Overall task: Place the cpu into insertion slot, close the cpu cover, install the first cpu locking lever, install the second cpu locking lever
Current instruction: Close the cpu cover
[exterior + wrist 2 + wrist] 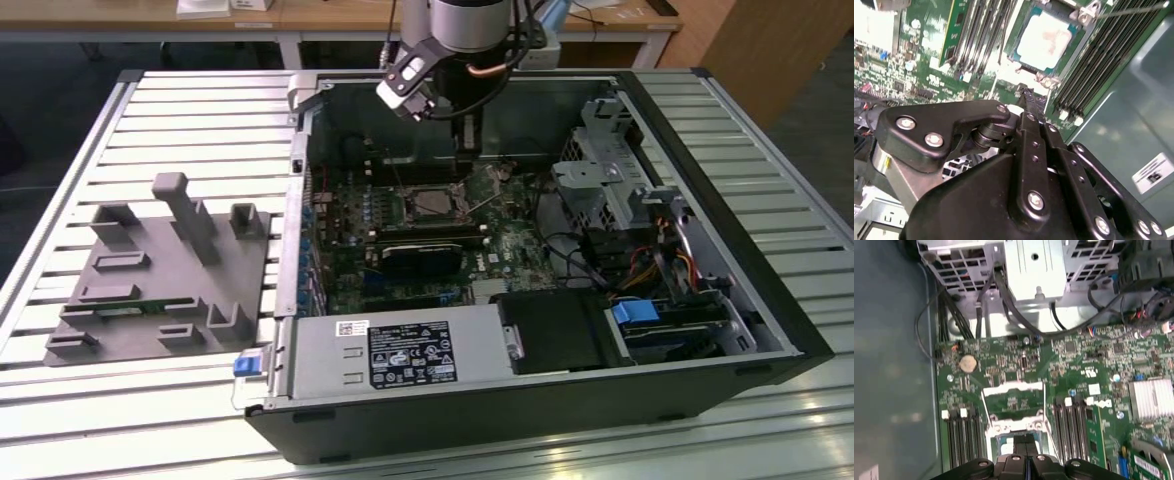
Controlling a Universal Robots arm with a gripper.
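Hovering by the cpu (1046,42) — end effector (1025,440) clenched, empty — w/ memory slots (1104,55) flanking, cpu cover (1013,386) open.

Worktop (160,110): silver slatted metal, bright glare toward 5 o'clock.
Desks (334,15): light wood, white legs, at 12 o'clock.
Panel (774,40): brown wood, 2 o'clock.
Floor (54,70): dark, 10 o'clock.

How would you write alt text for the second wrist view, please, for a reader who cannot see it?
The cpu lies silvery side up in the insertion slot on the green circuit board, between rows of long black memory slots. The gripper, fingers shut and empty, hangs over the board just beside the slot.
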